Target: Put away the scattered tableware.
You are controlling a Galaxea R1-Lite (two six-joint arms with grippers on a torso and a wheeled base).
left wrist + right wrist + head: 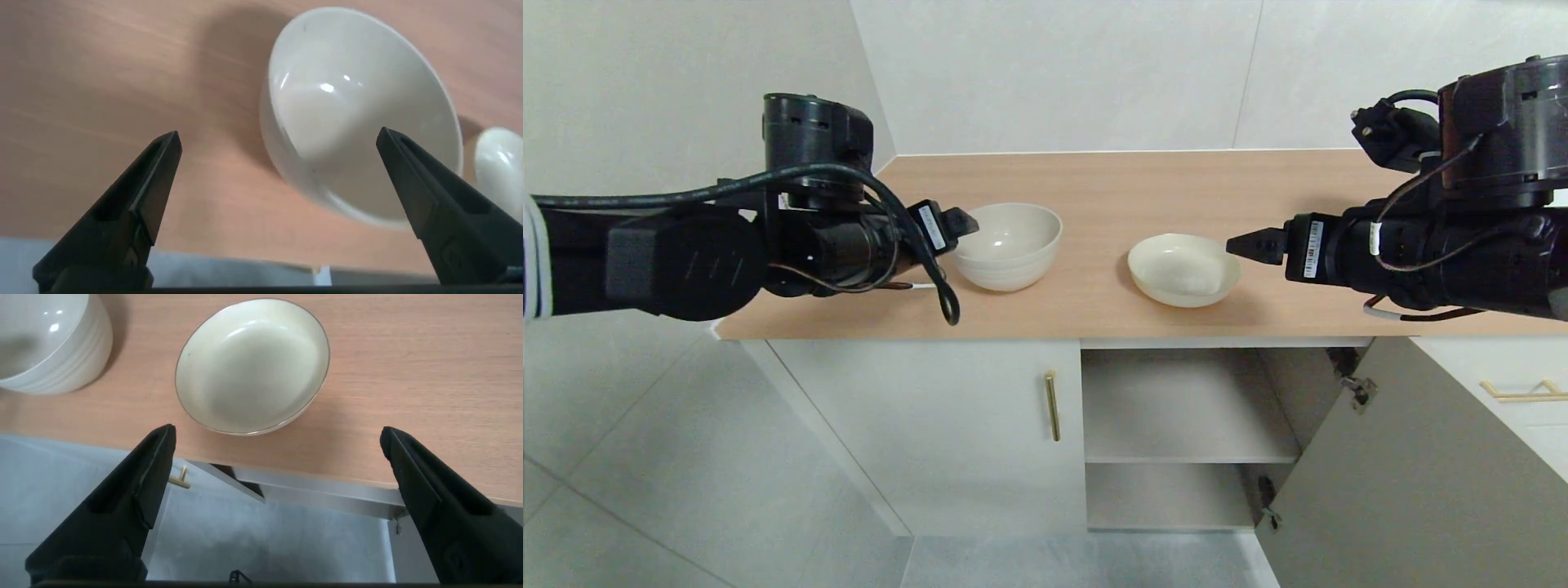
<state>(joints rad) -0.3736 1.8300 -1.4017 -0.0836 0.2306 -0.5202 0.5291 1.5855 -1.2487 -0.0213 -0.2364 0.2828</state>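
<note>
Deep bowl (1007, 245) on counter (1111, 184), left gripper (964, 222) just beside its rim, fingers (135, 204) spread per left wrist view, shallow bowl (1184, 269) near counter's front edge, right gripper (1241, 243) beside it, spread per right wrist view, head view adding open cabinet (1188, 408) below.

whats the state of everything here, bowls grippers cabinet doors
deep bowl: upright, empty, on the countertop
shallow bowl: upright, empty, on the countertop
left gripper: open, near the deep bowl, holding nothing
right gripper: open, near the shallow bowl, holding nothing
left cabinet door: shut
right cabinet door: swung open
</note>
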